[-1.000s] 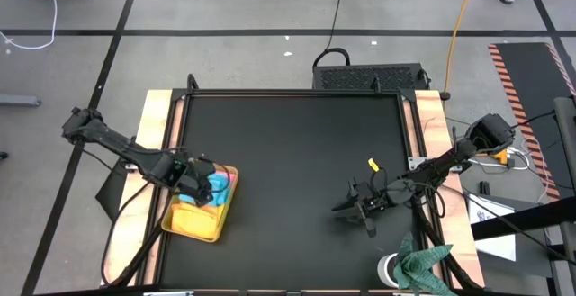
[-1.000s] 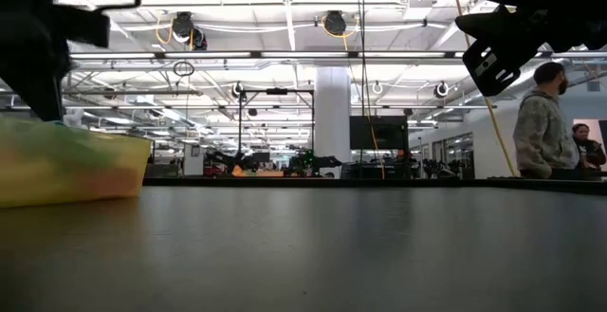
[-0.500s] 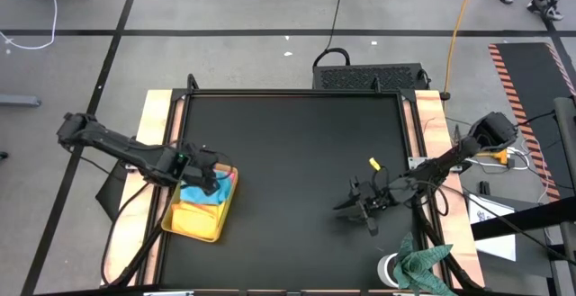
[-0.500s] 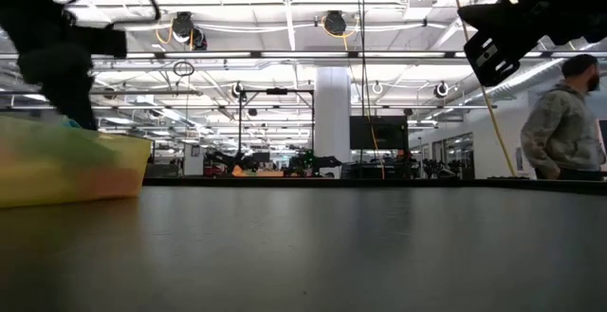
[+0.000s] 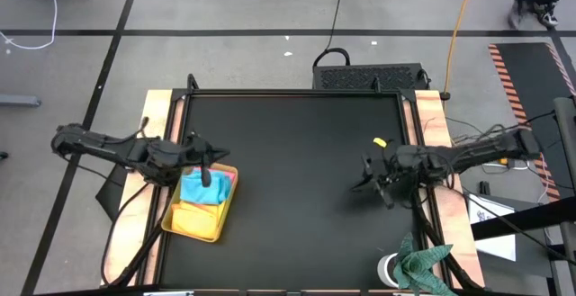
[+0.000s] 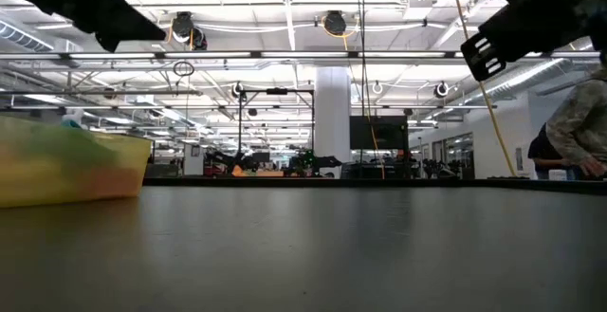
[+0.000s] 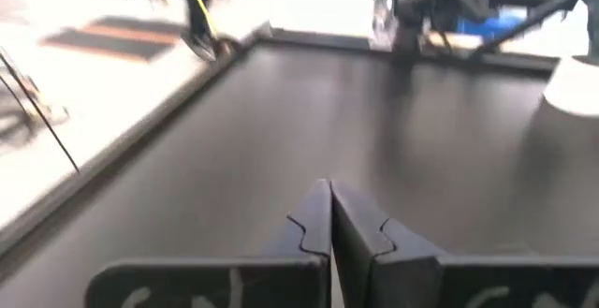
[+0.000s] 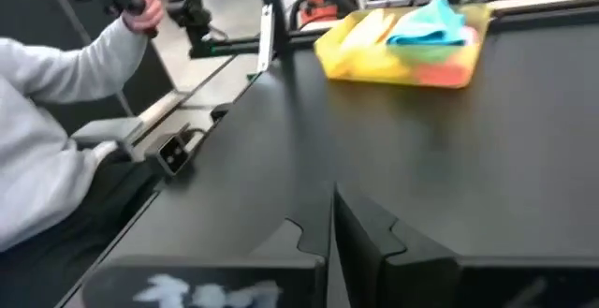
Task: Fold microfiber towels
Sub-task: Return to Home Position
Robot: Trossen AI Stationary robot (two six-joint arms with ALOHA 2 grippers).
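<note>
The translucent yellow-green tray stands at the table's left near side, and several microfiber towels lie in it. A light blue towel is on top, a yellow one is nearer the front, and a pink one lies at the tray's far right corner. The right wrist view shows the tray with the blue towel heaped on top. My left gripper hangs shut and empty over the tray's far edge, pointing nearly level. My right gripper is shut and empty above the table's right half.
A dark green cloth and a white round object lie at the near right corner. A small yellow piece lies beside the right arm. A person stands beyond the table, and a grey sleeve shows in the right wrist view.
My left gripper has risen out of the tray and tipped from pointing down to nearly level; the towels stay in the tray. My right gripper has shut, risen and drawn back toward the table's far right.
</note>
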